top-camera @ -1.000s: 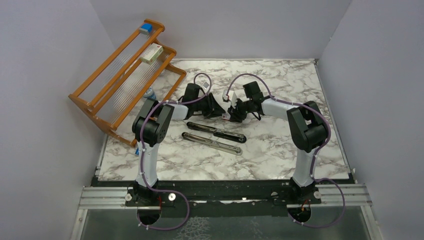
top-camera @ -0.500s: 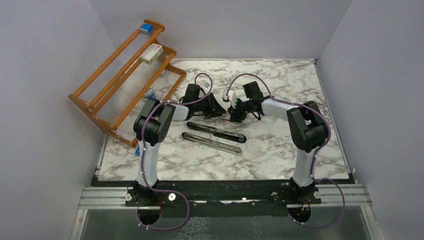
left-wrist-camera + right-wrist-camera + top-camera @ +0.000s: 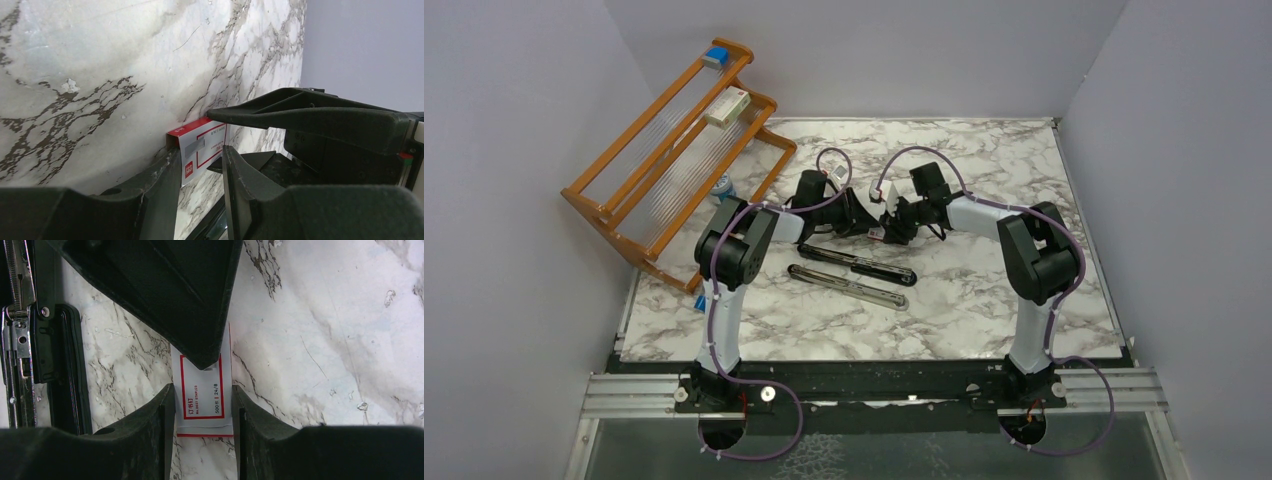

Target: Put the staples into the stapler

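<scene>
Right gripper point(image 3: 204, 390) fills the bottom of its own wrist view, its two black fingers clenched on the long sides of the staple packet point(image 3: 202, 410), a small red-and-white sleeve printed with a red frame; the packet sits square between the fingertips, touching both. Just beyond, the left gripper point(image 3: 199, 147) comes in from the opposite side; in the right wrist view it appears as a black wedge whose tip overlaps the packet's far end. In the left wrist view the same packet lies between the left fingers, which stand part open, so this gripper is not clasped on it. The right gripper probably steadies the sleeve while the other works it open; no loose staple strips or inner tray can be seen.

Stapler point(image 3: 854, 265) lies opened out on the marble table point(image 3: 984, 300), towards the arm bases from the two grippers and near them, untouched; the right wrist view shows its silver rail and spring point(image 3: 17, 330) just beside that gripper. Farther off, at the back left, a wooden rack point(image 3: 579, 198) holds a white-and-red box point(image 3: 727, 105), well apart from the grippers.
</scene>
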Motion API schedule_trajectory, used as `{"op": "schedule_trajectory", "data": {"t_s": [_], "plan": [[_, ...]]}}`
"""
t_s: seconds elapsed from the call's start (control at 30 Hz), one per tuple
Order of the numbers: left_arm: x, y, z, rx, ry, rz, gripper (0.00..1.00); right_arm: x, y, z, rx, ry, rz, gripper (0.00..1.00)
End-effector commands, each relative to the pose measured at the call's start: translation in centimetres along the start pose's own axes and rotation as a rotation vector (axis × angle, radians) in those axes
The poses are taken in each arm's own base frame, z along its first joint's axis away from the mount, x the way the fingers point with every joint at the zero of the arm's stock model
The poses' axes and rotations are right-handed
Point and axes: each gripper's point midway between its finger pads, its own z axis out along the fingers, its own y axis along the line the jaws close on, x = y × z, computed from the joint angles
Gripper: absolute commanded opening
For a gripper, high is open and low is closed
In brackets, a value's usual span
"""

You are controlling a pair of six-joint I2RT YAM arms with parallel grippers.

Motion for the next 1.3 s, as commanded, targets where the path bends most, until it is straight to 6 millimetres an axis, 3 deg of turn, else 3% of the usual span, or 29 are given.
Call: {"op": "schedule_trajectory", "data": {"t_s": [0.0,0.57,0.87,1.27], "plan": [[4.6,-1.9,1.5,0.086,0.136,0.005,0.38,5.4,3.8,2.2,-0.101,0.167,0.055,0.37],[5.5,-1.1,1.7,0.083,0.132,-0.023,0.30,5.4,4.1,2.5,-0.111,0.171,0.043,0.39],[4.3,0.5,0.1,0.071,0.094,-0.047,0.36,5.9,4.1,2.5,-0.111,0.188,0.046,0.39],[3.8,1.6,-0.4,0.067,0.089,-0.061,0.33,5.9,3.9,2.4,-0.109,0.201,0.035,0.39]]}}
